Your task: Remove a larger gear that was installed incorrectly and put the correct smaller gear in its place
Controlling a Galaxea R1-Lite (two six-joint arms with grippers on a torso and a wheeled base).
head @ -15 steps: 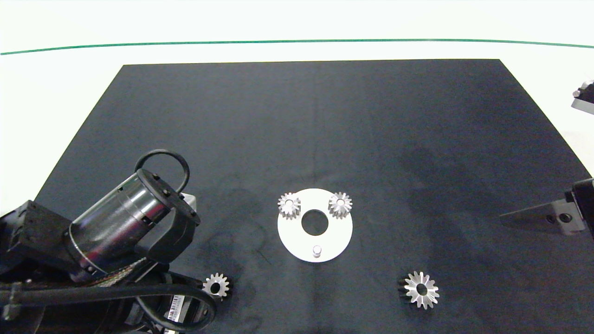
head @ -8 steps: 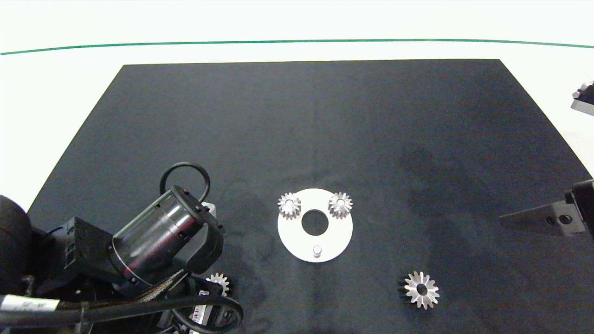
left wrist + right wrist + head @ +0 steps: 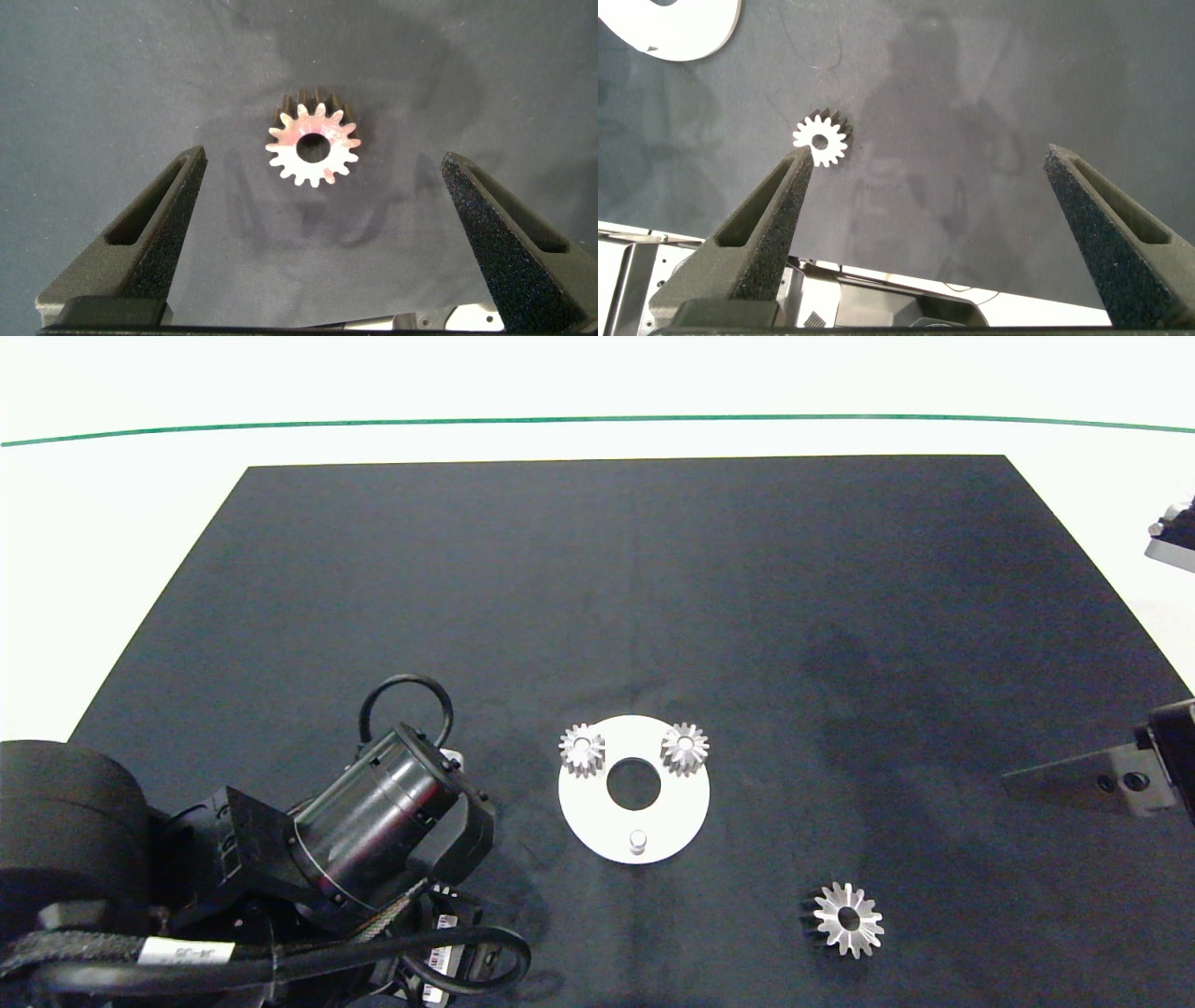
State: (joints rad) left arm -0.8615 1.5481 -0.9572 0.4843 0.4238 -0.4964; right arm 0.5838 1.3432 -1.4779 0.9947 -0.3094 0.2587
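Note:
A white disc plate at mid-table carries two smaller gears on pegs, plus one bare peg. The larger gear, with star-like teeth, lies flat on the mat to the plate's front right. In the head view my left arm hides a third smaller gear; the left wrist view shows it flat on the mat. My left gripper hangs open over it, a finger on each side, apart from it. My right gripper is open and empty, with one finger at the right edge.
A black mat covers most of the white table, and a green line runs along the back. The table's front edge and part of the robot base show in the right wrist view.
My left arm has swung right and forward over the loose smaller gear, which it now hides in the head view. The right arm has barely shifted.

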